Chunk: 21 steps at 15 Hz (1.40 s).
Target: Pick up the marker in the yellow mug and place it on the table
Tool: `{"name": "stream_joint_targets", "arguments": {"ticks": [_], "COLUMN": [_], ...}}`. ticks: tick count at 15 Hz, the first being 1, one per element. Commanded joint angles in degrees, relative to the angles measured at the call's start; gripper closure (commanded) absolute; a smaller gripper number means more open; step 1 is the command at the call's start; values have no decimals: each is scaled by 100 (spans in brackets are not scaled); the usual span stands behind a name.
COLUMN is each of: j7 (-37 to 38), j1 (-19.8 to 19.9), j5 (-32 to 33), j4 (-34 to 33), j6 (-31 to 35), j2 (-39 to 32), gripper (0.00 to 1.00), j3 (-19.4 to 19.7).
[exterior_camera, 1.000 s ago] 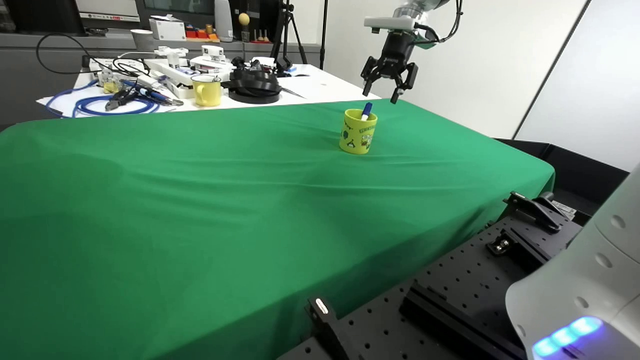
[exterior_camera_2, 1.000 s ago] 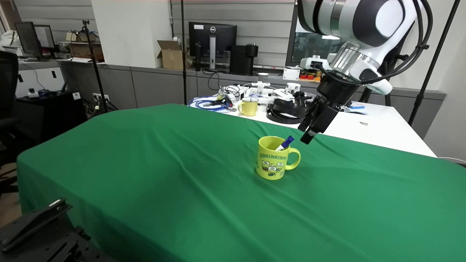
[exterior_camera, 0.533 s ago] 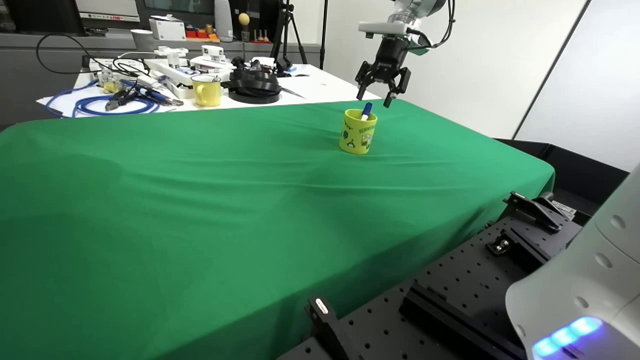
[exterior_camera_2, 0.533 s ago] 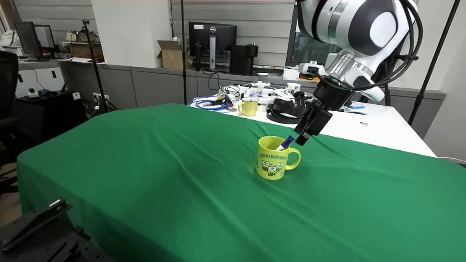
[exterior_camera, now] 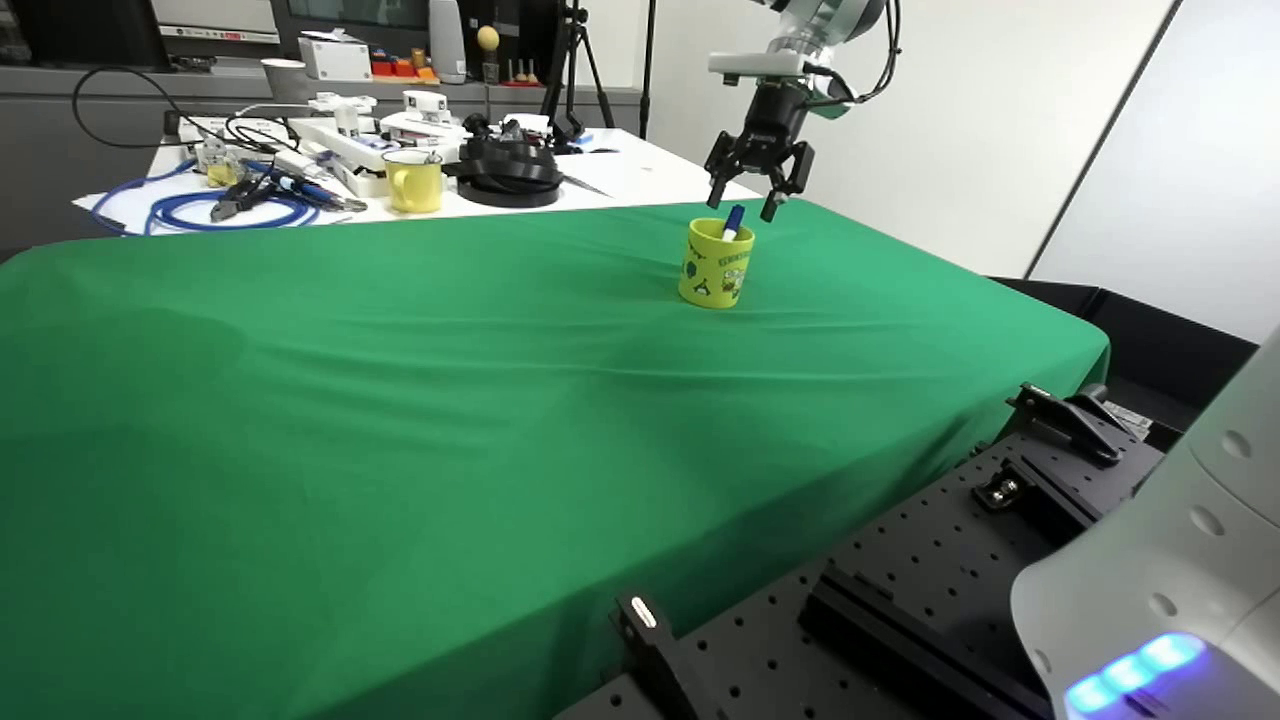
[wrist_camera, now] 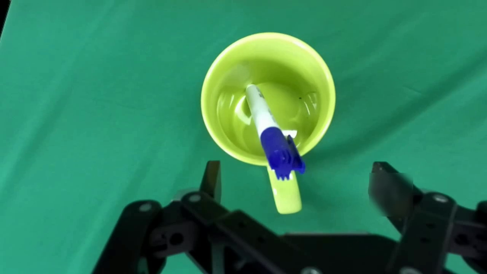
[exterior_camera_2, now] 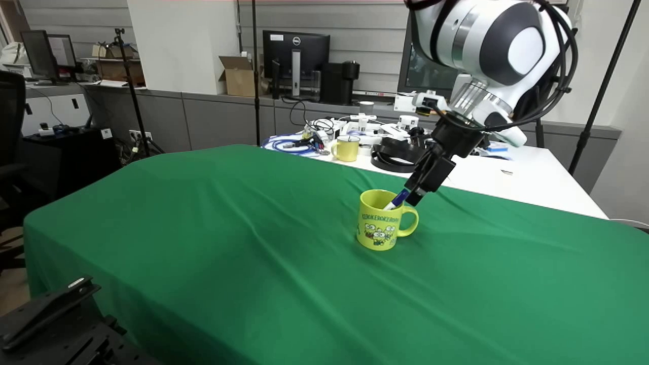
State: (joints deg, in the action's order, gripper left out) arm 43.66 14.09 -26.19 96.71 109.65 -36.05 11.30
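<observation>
The marker (wrist_camera: 274, 146) has a white body and a blue cap. It leans inside the yellow mug (wrist_camera: 266, 43), cap sticking out above the rim over the handle. The mug stands upright on the green-draped table (wrist_camera: 95, 114) and shows in both exterior views (exterior_camera: 713, 268) (exterior_camera_2: 369, 229). My gripper (wrist_camera: 296, 164) is open and empty, with its fingers wide apart on either side of the marker's cap. In the exterior views, the gripper (exterior_camera: 741, 210) (exterior_camera_2: 411, 197) is tilted just above the mug's handle side, close to the cap. Contact with the marker cannot be told.
Behind the green table, a white table (exterior_camera_2: 507, 187) holds cables (exterior_camera: 240, 208), another yellow mug (exterior_camera: 416, 188) and a black coiled strap (exterior_camera: 508, 175). A black perforated board (exterior_camera: 900, 590) lies along the green table's near edge. A black tripod (exterior_camera: 575, 70) stands behind.
My gripper has moved down and toward the mug, leftward in both exterior views, and is now close to the marker's cap. It stays open. The mug and marker have not moved.
</observation>
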Motion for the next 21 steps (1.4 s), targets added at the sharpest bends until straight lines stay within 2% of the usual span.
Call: {"name": "stream_joint_targets", "arguments": {"ticks": [1, 3, 4, 6, 10, 16, 17, 21], "j7": [239, 243, 221, 223, 234, 275, 312, 411], "j1": [-1, -16, -25, -29, -54, -32, -24, -41], "j5": [-94, -87, -81, -78, -56, -67, -84, -86], "j4": [-218, -203, -189, -193, -196, -333, -386, -566], "j6": [-181, -165, -115, -123, -121, -387, -520, -845], "j2": [-87, -83, -84, -91, -95, -111, -134, -151], "gripper": [0, 0, 25, 33, 63, 99, 95, 94], "j3": [-38, -50, -51, -54, -54, -70, -84, -104]}}
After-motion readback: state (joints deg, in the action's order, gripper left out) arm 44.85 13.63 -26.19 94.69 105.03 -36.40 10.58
